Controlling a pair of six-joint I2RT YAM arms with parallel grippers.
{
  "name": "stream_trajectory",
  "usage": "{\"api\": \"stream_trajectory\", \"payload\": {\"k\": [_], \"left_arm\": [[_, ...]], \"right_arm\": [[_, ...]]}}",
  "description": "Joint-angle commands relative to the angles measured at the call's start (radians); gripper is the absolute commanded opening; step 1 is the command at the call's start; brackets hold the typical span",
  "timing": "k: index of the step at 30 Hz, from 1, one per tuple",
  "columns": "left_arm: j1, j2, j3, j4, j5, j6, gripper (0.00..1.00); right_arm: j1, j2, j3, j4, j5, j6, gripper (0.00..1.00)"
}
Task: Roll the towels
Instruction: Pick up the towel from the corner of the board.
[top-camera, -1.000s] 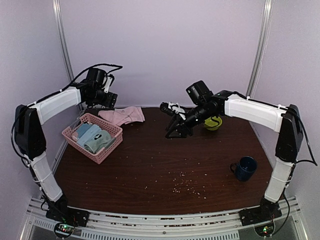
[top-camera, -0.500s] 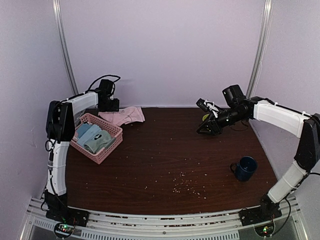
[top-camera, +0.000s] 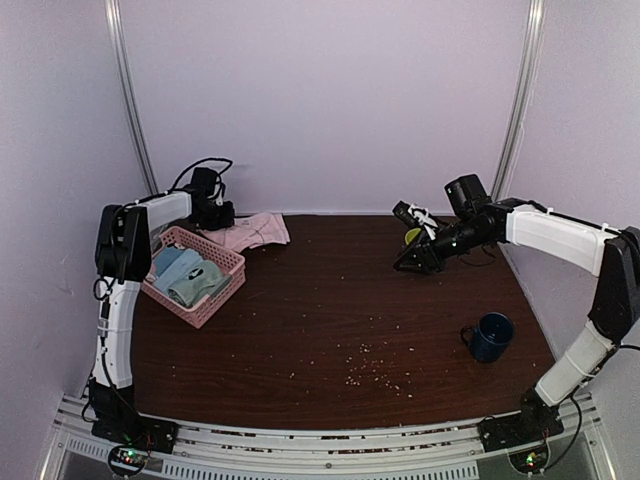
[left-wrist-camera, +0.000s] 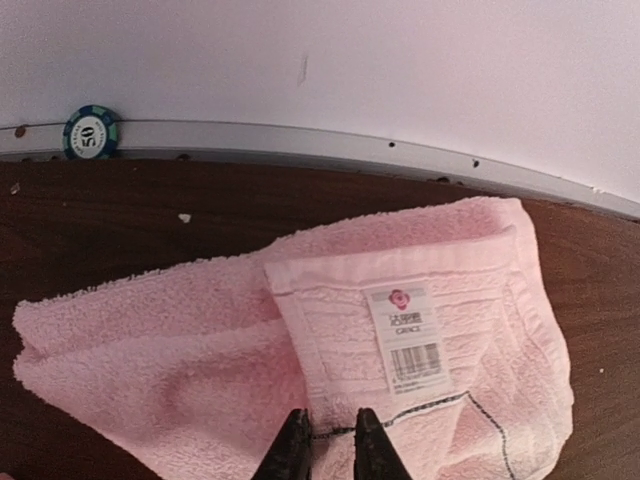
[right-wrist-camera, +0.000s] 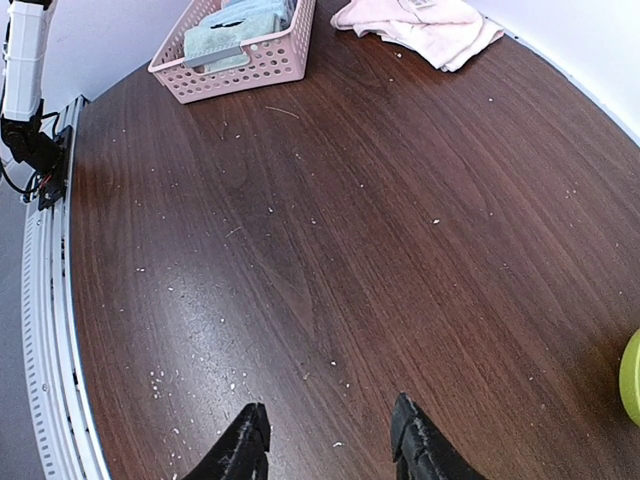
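Currently your pale pink towel (left-wrist-camera: 200, 370) lies crumpled and unrolled at the back-left of the bench (top-camera: 330, 310), close to the back wall, with a printed label (left-wrist-camera: 410, 340) facing up on its folded-over flap. Your left tool (left-wrist-camera: 328, 452) sits on the towel's near edge. Its fingers (left-wrist-camera: 290, 455) are drawn almost together, with the dark-stitched hem crossing the narrow gap. You cannot tell from these views whether the cloth is truly pinched.

Just beside the pink towel, nearer the arms, stands the pink basket (top-camera: 222, 293). The sage green towel (top-camera: 202, 282) lies folded inside it, next to the blue-grey towels (top-camera: 173, 262).

A poker chip (left-wrist-camera: 91, 132) marked 50 rests against the foot of the wall behind the pink towel.

Your right tool (right-wrist-camera: 330, 450) is well apart from all this, on the far right side of the bench. It hovers above bare wood, partly open with nothing between its fingers. A yellow-green bowl (top-camera: 411, 236) sits just behind it. A blue mug (top-camera: 490, 337) stands nearer the right arm's base, and crumbs (top-camera: 370, 365) are scattered over the middle of the bench.
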Motion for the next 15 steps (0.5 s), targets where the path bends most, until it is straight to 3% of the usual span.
{"api": "stream_trajectory", "payload": {"k": [1,7,11,15], "left_arm": [[-0.005,0.005,0.004,0.096,0.108,0.003,0.14],[-0.005,-0.006,-0.006,0.096,0.135,0.020,0.00],[-0.022,-0.050,-0.024,0.113,0.182,0.060,0.00],[-0.114,-0.200,-0.063,0.142,0.220,0.138,0.00]], "right_arm": [[-0.007,0.010,-0.014,0.023,-0.008,0.014,0.44],[-0.006,0.012,-0.007,0.023,-0.011,0.017,0.44],[-0.006,0.007,-0.004,0.019,-0.008,0.017,0.43],[-0.009,-0.002,0.026,0.001,0.002,0.014,0.43]]}}
